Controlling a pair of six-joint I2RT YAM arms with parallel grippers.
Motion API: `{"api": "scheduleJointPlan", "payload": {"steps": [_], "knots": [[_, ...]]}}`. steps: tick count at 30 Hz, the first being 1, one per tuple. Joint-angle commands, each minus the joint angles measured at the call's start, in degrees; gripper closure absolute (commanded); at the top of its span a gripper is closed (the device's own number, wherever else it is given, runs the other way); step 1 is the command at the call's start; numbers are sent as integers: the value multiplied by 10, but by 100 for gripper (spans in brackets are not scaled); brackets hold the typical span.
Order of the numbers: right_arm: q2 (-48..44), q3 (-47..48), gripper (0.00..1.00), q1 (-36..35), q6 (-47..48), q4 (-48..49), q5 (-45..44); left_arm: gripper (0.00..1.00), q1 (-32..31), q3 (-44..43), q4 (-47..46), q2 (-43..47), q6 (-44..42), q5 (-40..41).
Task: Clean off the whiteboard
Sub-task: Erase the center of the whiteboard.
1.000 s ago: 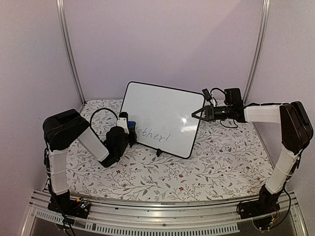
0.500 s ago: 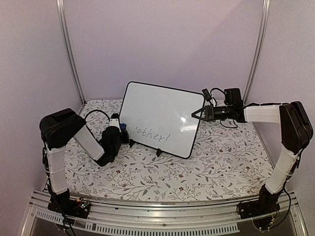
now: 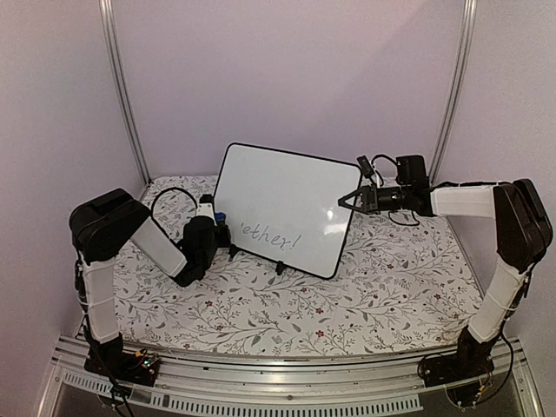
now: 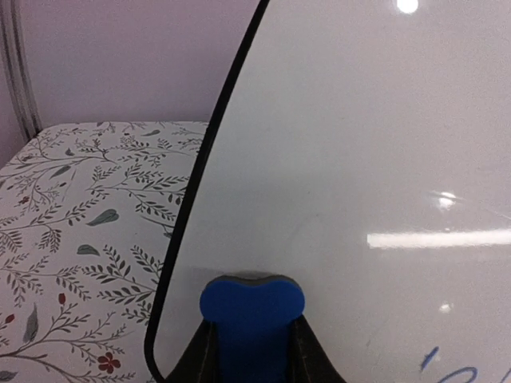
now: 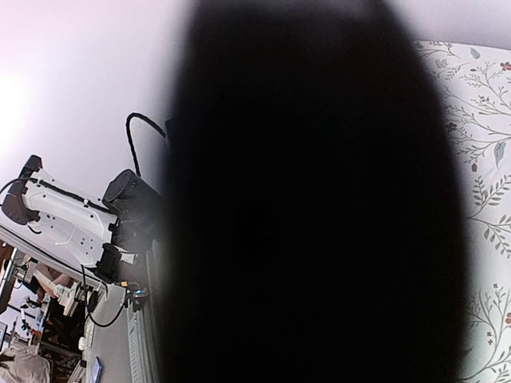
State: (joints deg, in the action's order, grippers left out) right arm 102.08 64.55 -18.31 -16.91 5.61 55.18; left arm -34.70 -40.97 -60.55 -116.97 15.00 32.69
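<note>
At the middle of the floral counter [image 3: 373, 300], whiteboard [image 3: 282, 195] propped tilted on black feet [image 3: 280, 268], glossy white, thin black frame, rounded corners, grey handwriting [image 3: 271, 234] low down, left pincer [image 4: 251, 355] grasping blue eraser [image 4: 251, 299] by its lower left corner, right pincer [image 3: 346, 201] clenched at its right edge.

Floral-cloth table [image 3: 347, 300] carries the whiteboard [image 3: 287, 195], standing on its feet

Bottom centre, the gripper [image 4: 251, 355] clamps the blue eraser [image 4: 251, 307] right up against the whiteboard [image 4: 359, 159]; blue scribble [image 4: 447, 369] lower right, floral cloth [image 4: 80, 207] left.
</note>
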Motion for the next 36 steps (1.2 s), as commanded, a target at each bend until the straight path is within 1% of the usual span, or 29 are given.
{"api": "scheduleJointPlan", "payload": {"steps": [1,7,10,15,19,23,28,32,36], "knots": [[23,-14,100,-29,22,-98,50,100,-43,-51,60,-29,-1,-75],[22,-14,100,-29,22,-97,50,100,-74,-72,73,-44,1,-79],[22,-13,100,-29,22,-97,50,100,-72,-64,77,-40,12,-66],[22,-13,100,-29,23,-97,50,100,-31,-35,111,-12,45,-34],[21,-14,100,-29,24,-97,50,100,8,-13,134,12,55,-39],[21,-14,100,-29,22,-95,50,100,21,-2,134,20,47,-57],[22,-13,100,-29,22,-95,50,100,8,-9,110,5,28,-103],[22,-14,100,-30,21,-95,49,100,-26,-32,98,-14,6,-111],[23,-14,100,-30,22,-96,49,100,-51,-47,81,-28,6,-123]]}}
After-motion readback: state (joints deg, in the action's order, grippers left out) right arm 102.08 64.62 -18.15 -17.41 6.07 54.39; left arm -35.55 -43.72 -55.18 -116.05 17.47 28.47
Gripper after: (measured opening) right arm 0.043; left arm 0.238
